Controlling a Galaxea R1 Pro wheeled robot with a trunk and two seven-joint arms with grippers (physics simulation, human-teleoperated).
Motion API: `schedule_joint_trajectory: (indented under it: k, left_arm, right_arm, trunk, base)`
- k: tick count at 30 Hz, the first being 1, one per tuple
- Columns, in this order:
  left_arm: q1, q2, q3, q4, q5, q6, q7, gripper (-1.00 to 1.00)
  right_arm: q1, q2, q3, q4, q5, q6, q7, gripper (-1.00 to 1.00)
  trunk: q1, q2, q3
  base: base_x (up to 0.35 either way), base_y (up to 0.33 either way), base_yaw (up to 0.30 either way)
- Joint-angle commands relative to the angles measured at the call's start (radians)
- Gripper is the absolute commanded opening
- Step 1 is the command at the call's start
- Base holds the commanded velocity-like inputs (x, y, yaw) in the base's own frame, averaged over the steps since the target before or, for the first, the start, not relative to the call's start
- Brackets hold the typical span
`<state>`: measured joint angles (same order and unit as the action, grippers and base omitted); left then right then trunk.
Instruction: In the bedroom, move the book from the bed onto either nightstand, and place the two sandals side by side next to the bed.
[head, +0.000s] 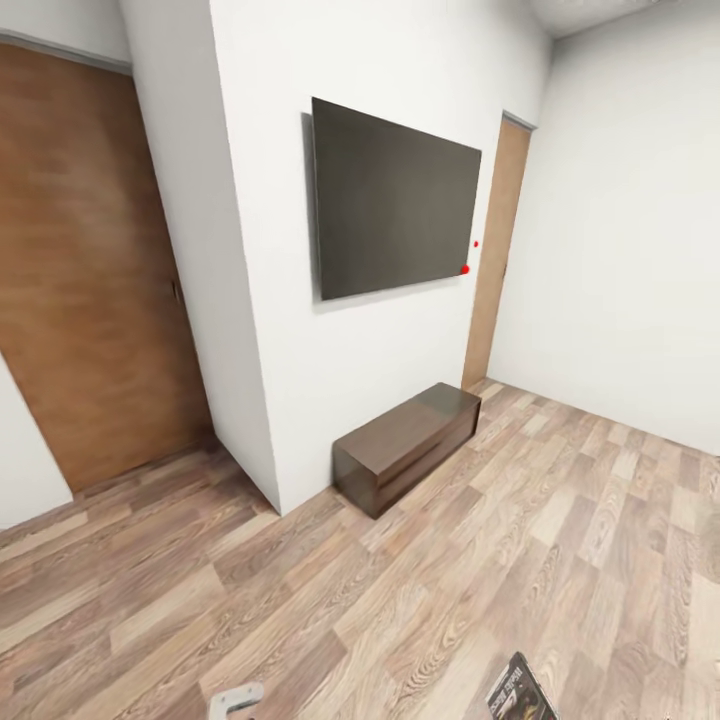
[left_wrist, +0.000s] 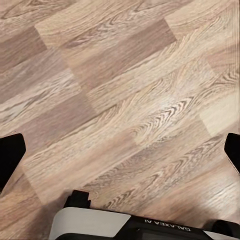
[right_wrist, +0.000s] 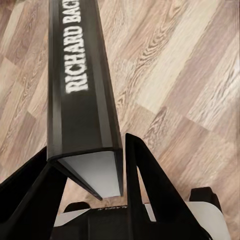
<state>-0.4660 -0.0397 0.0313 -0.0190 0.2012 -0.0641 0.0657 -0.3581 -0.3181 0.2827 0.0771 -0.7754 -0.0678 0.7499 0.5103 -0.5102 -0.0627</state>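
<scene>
Right claw (right_wrist: 87, 165): you had it clamped on the book (right_wrist: 80, 85), one black finger (right_wrist: 30, 190) against each face near the lower end, pale page edges showing between them.
Book: you held it spine-up above the wood-plank floor (right_wrist: 190, 65), white lettering reading "RICHARD BAC" along the dark spine; in the head view its cover (head: 520, 692) peeked in at the bottom edge of the picture, right of centre, tilted.
Left claw (left_wrist: 120, 155): you had it spread wide, the two black fingertips (left_wrist: 10, 155) at opposite sides of the wrist picture with bare floor planks (left_wrist: 120, 90) between them, gripping nothing.
Left arm part: a small white-grey piece (head: 236, 700) of it showed at the bottom of the head view, left of the book.
Floor: light-brown planks ran from you up to the walls.
Low cabinet (head: 408, 445): a long dark brown unit sat on the floor against the white wall (head: 270, 300), well apart from you.
Screen (head: 395, 210): a large dark flat panel hung on that wall above the cabinet, with two small red dots (head: 465, 268) at its lower right corner.
Left door (head: 90, 270): brown, closed, in the recess left of the jutting wall corner.
Far door (head: 495, 250): narrow, brown, beyond the cabinet's far end, beside the far white wall (head: 620, 220).
</scene>
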Motion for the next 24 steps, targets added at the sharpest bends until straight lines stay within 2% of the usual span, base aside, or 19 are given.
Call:
schedule_joint_trajectory:
  k: [1,7,24]
  left_arm:
    - [-0.001,0.0,0.003,0.001,0.004,-0.003,0.002,1.0]
    - [0.0,0.0,0.003,0.001,0.004,-0.003,0.002,1.0]
    - [-0.001,0.0,0.002,0.001,0.004,-0.003,0.002,1.0]
  right_arm:
    - [-0.002,0.001,0.006,0.004,-0.005,-0.007,0.005,-1.0]
    - [-0.002,0.001,0.006,0.004,-0.005,-0.007,0.005,-1.0]
    - [-0.002,0.001,0.006,0.004,-0.005,-0.007,0.005,-1.0]
  trunk:
    - [0.001,-0.002,-0.002]
    - [0.001,-0.002,-0.002]
    - [0.001,-0.002,-0.002]
  base:
    - [0.303,0.0,-0.3]
    - [0.11,0.0,-0.3]
    - [0.004,0.0,-0.3]
